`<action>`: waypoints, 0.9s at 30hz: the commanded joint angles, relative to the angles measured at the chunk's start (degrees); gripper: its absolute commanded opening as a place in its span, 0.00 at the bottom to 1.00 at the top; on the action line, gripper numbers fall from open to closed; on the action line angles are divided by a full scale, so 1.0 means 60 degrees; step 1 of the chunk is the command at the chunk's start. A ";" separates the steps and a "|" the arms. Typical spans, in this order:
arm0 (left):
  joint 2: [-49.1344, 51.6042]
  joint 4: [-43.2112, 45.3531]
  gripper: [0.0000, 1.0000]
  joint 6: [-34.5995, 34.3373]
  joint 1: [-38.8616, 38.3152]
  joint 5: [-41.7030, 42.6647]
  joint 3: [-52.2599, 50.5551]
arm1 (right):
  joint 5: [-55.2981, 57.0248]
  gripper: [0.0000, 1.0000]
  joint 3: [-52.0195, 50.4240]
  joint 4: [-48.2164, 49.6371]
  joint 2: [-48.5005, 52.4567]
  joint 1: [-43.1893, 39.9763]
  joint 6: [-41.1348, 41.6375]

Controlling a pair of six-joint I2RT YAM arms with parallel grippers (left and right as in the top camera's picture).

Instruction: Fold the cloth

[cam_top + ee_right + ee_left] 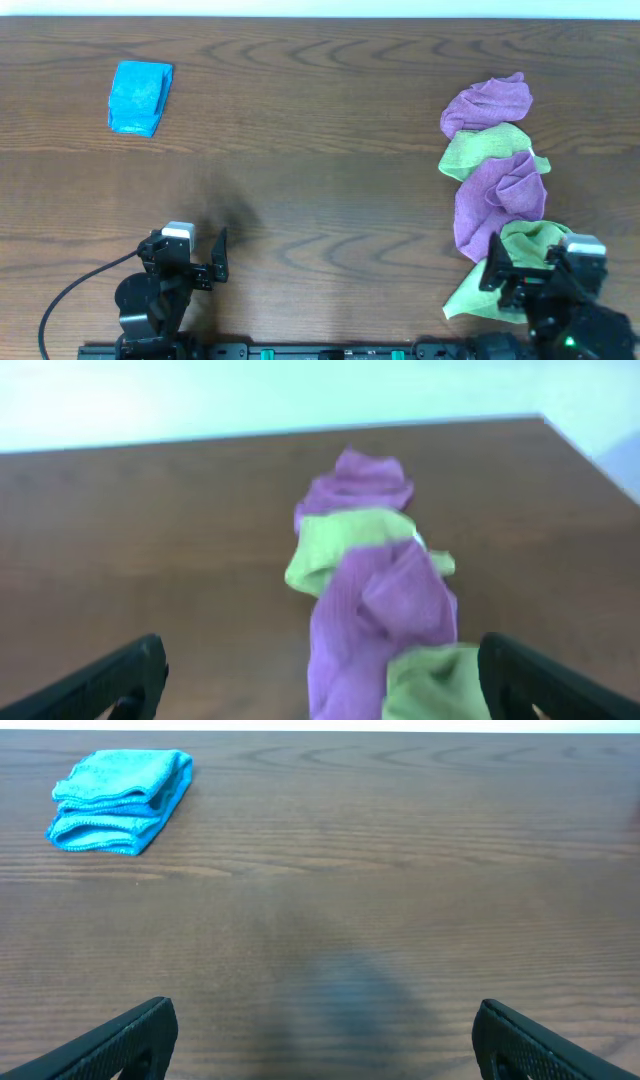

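Right gripper (320,660), jaws apart, hovered at the near end of the purple-and-green cloth pile (495,170), which ran straight away from it. Left gripper (325,1015), open too, sat well apart, facing the folded blue cloth (140,97).

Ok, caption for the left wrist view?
Open left gripper above the wooden table, folded blue cloth at upper left.

Bare table (320,200) is stretching across the middle, giving the left gripper (320,1042) open passage straight ahead at twelve o'clock, its fingers standing wide apart. The folded blue cloth (140,97) is lying well apart at its eleven o'clock. A crumpled line of purple and green cloths (495,165) is crowding the right gripper (320,668) from twelve o'clock, lying well below its spread fingers.
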 commanded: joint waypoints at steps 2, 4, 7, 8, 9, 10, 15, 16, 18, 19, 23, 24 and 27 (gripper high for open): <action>-0.0080 -0.0022 0.95 -0.0036 -0.0036 -0.0004 -0.0189 | -0.0659 0.99 -0.1872 0.0969 -0.0976 -0.0324 -0.0561; -0.0080 -0.0022 0.95 -0.0036 -0.0036 -0.0004 -0.0189 | -0.0936 0.99 -0.2794 0.1698 -0.1366 -0.0415 -0.0557; -0.0080 -0.0022 0.95 -0.0036 -0.0036 -0.0004 -0.0189 | -0.1002 0.99 -0.3898 0.2499 -0.1872 -0.0477 -0.0557; -0.0080 -0.0022 0.95 -0.0036 -0.0036 -0.0004 -0.0189 | -0.1002 0.99 -0.4218 0.2692 -0.2025 -0.0506 -0.0557; -0.0080 -0.0022 0.95 -0.0036 -0.0036 -0.0004 -0.0189 | -0.1002 0.99 -0.4506 0.2892 -0.2102 -0.0550 -0.0557; -0.0080 -0.0022 0.95 -0.0036 -0.0036 -0.0004 -0.0189 | -0.0998 0.99 -0.4696 0.3064 -0.2087 -0.0572 -0.0557; -0.0080 -0.0022 0.95 -0.0036 -0.0036 -0.0004 -0.0189 | -0.0994 0.99 -0.5501 0.3504 -0.2087 -0.0805 -0.0561; -0.0080 -0.0022 0.95 -0.0036 -0.0036 -0.0004 -0.0189 | -0.0994 0.99 -0.5643 0.3508 -0.2087 -0.0823 -0.0557; -0.0080 -0.0022 0.95 -0.0036 -0.0036 -0.0004 -0.0189 | -0.0998 0.99 -0.6007 0.3534 -0.2087 -0.0820 -0.0565; -0.0080 -0.0022 0.95 -0.0036 -0.0036 -0.0004 -0.0189 | -0.0998 0.99 -0.5985 0.3537 -0.2087 -0.0820 -0.0565; -0.0080 -0.0022 0.95 -0.0036 -0.0036 -0.0004 -0.0189 | -0.0998 0.99 -0.5996 0.3636 -0.2087 -0.0820 -0.0557; -0.0080 -0.0022 0.95 -0.0036 -0.0036 -0.0004 -0.0189 | -0.1002 0.99 -0.5996 0.3632 -0.2087 -0.0820 -0.0557; -0.0080 -0.0022 0.95 -0.0036 -0.0036 -0.0004 -0.0189 | -0.0998 0.99 -0.5992 0.3617 -0.2087 -0.0820 -0.0557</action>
